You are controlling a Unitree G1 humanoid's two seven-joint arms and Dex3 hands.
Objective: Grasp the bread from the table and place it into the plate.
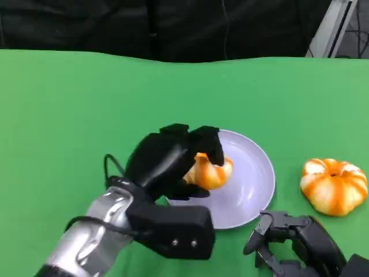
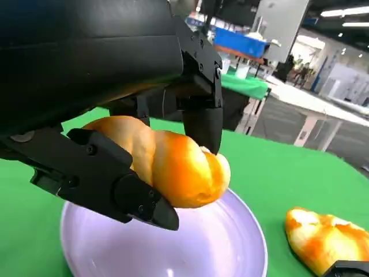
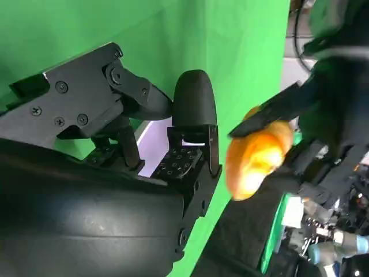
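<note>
One twisted bread (image 1: 210,171) hangs just above the lilac plate (image 1: 253,193) at frame centre, clamped in the left hand (image 1: 173,158) for release, while the right hand (image 1: 288,236) idles empty and shut at lower right beside a second bread (image 1: 334,186) on the green worktop (image 1: 69,115).

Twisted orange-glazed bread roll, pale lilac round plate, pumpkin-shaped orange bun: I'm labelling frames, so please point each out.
Twisted orange-glazed bread roll (image 2: 173,167): left wrist view, its glazed middle.
Pale lilac round plate (image 1: 253,184): head view, bare inner surface.
Pumpkin-shaped orange bun (image 1: 334,186): head view, its top centre.
</note>
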